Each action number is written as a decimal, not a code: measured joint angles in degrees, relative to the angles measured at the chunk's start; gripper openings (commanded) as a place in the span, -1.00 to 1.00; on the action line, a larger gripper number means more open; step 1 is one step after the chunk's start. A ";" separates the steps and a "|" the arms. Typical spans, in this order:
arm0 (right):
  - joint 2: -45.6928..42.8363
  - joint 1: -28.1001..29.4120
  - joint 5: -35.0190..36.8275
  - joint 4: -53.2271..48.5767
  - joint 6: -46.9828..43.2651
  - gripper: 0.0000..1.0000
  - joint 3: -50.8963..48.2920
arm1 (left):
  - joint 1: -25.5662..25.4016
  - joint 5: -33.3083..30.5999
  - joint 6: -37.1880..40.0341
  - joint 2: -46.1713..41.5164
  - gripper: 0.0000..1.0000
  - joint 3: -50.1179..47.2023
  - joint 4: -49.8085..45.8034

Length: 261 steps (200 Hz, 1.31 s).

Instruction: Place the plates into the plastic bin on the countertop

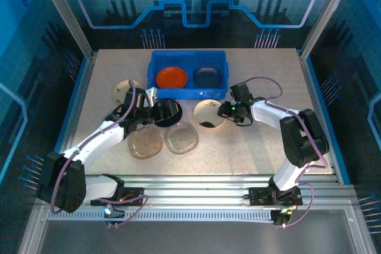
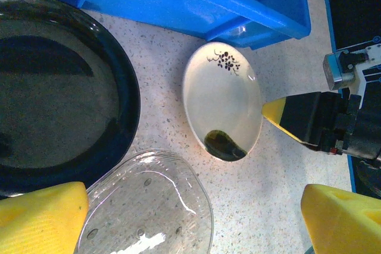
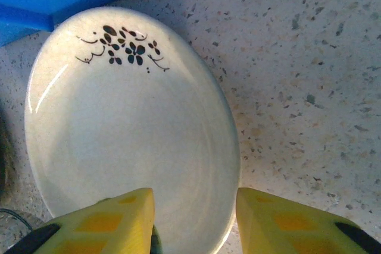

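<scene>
A cream plate with small dark flower marks lies on the countertop just in front of the blue plastic bin. My right gripper is open and straddles its right rim: one finger over the dish, the other outside it. My left gripper is wide open above a glossy black plate and behind a clear plate, holding nothing. An orange plate and a dark plate lie inside the bin.
A second clear plate lies near the front left. Another cream plate sits left of the bin. A metal frame edges the countertop at the front, with open surface at the right.
</scene>
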 measured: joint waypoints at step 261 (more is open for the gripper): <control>-2.12 -3.65 -8.26 9.38 4.92 -1.00 -8.39 | -0.13 0.87 -0.02 3.39 0.75 1.88 1.29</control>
